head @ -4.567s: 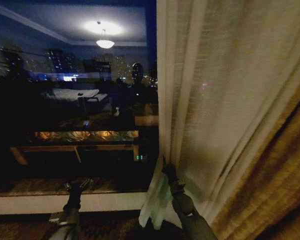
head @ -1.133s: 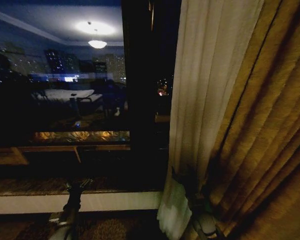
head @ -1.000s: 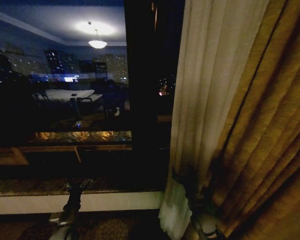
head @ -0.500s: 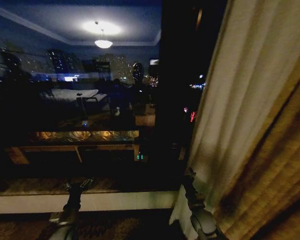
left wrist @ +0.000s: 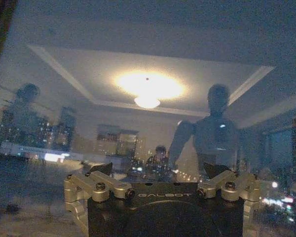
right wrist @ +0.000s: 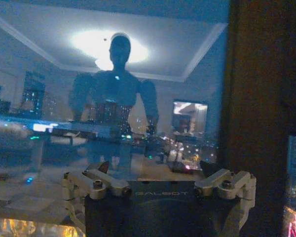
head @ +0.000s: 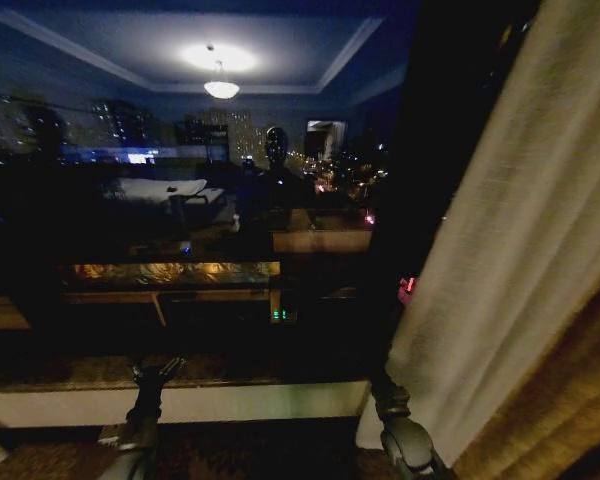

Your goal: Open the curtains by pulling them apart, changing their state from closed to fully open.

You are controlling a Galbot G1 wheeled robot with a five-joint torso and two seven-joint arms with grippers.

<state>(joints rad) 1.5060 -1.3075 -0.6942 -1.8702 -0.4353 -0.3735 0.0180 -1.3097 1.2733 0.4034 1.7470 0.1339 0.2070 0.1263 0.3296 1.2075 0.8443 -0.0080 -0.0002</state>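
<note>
1. The left gripper (head: 158,372) stands low in the head view, raised in front of the sill (head: 230,402). In its wrist view (left wrist: 158,170) the two finger tips sit well apart with nothing between them, so it is spread and holds nothing.
2. The right gripper (head: 387,388) is low in the head view, at the foot of the curtain's near edge. From the head view I cannot tell whether it touches the fabric. Its wrist view (right wrist: 155,168) shows its fingers spread wide, with only glass and reflections beyond them.
3. The curtain (head: 510,250), sheer and off-white, hangs on the robot's right, gathered to that side. Its edge slants from the top right corner down toward the right gripper.
4. A golden-brown drape (head: 570,410) lies just beside the curtain, toward the lower right corner.
5. A dark upright window frame (head: 430,130) stands just left of the curtain's edge.
6. The window (head: 180,200) is uncovered left of that frame. Its glass reflects a lit ceiling lamp (head: 221,88) and the robot's dark figure, with city lights beyond.
</note>
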